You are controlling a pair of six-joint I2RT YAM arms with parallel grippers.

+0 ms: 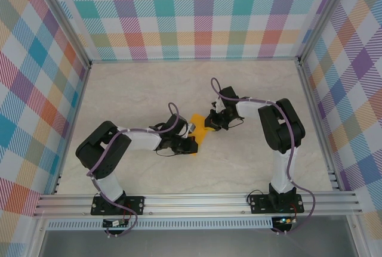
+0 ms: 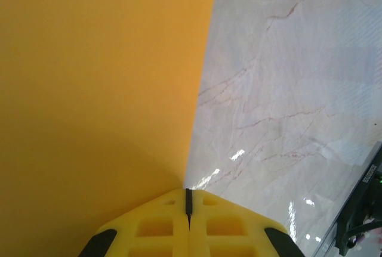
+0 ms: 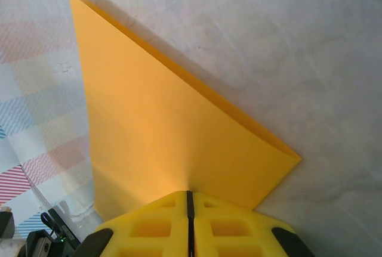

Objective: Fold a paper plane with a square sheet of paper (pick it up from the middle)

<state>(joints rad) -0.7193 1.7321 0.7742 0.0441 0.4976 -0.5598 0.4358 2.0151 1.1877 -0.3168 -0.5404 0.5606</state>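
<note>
both closed, the left hand (image 2: pixel 188 192) and right hand (image 3: pixel 190 194) rest tips on the folded square sheet of paper (image 3: pixel 155 126) between them on the desk (image 3: pixel 286 42), probably flattening a crease; next one must lift a corner.

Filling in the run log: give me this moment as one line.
sheet of paper: folded double | left claw: shut on the sheet's edge | right claw: shut on the sheet's edge
</note>
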